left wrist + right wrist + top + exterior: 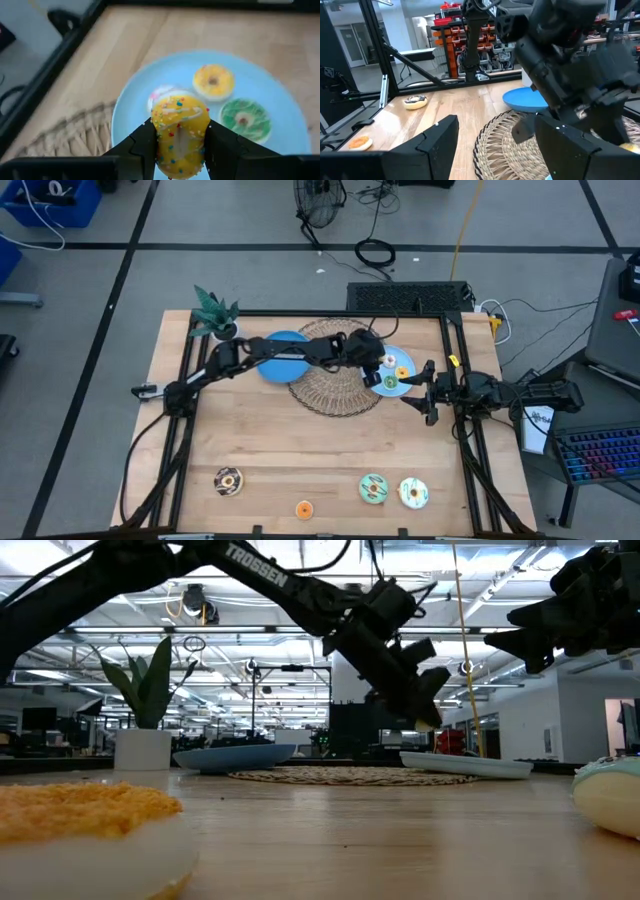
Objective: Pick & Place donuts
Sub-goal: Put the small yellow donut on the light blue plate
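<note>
- Left gripper (181, 150) is clamped on a yellow sprinkled donut (180, 134), held upright between its two dark fingers (142, 145) and hanging just over the right blue plate (290, 120).
- On that plate lie a small yellow donut (213, 81), a green donut (245, 119) and a pale pink one (161, 94), partly hidden behind the held donut.
- From above, the left arm (290, 352) reaches from the table's left side across the wicker mat (330, 385) to the plate at the mat's right edge.
- Right gripper (428, 393) waits just right of that plate, fingers spread wide and holding nothing.
- A second blue plate (283, 356) sits at the mat's far left, under the left arm.
- Along the table's near edge lie four more donuts: chocolate (228, 481) at left, a small orange one (304, 509), then green-frosted (373, 489) and white-frosted (413, 493) to the right.
- The table (300, 445) is pale wood inside a black frame, with a potted plant (214, 313) at its far left corner.
- Around it is grey floor with black tape lines, cables, a fan (320, 202) and a keyboard (604, 455) at right; the low view shows a lit workshop hall behind.
</note>
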### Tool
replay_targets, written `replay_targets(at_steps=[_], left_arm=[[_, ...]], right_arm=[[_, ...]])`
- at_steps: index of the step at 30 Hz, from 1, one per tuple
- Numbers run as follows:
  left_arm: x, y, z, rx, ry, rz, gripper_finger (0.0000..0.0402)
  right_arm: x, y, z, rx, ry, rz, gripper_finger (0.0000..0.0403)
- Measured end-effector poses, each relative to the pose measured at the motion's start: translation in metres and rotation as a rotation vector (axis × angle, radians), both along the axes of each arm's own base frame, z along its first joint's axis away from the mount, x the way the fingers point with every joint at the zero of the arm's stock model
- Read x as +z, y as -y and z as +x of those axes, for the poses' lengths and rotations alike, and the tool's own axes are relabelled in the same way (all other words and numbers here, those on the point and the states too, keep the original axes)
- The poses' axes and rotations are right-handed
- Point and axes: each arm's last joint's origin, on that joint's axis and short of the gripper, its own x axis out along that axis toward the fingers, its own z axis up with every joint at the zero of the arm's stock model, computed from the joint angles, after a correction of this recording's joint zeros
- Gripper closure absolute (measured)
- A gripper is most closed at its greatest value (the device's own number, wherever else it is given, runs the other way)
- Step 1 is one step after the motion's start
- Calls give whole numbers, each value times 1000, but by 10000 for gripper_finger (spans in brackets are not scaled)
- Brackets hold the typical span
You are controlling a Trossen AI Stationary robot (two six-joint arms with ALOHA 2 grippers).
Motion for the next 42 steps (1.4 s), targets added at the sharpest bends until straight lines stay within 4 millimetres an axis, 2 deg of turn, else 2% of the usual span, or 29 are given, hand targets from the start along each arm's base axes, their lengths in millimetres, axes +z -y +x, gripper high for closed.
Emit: replay_targets(at_steps=[10, 21, 32, 38, 42], left_arm=[[-10, -10, -3, 86, -7, -89, 266], [-13, -3, -2, 38, -11, -161, 266], [-18, -5, -7, 93, -77, -192, 266], [-19, -3, -7, 67, -82, -213, 266], [-25, -2, -6, 75, -89, -221, 266]], right_arm=[[0, 0, 0, 0, 0, 0, 161], [0, 0, 0, 0, 0, 0, 161], [0, 0, 0, 0, 0, 0, 161], [0, 0, 0, 0, 0, 0, 161], [0, 0, 0, 0, 0, 0, 161]])
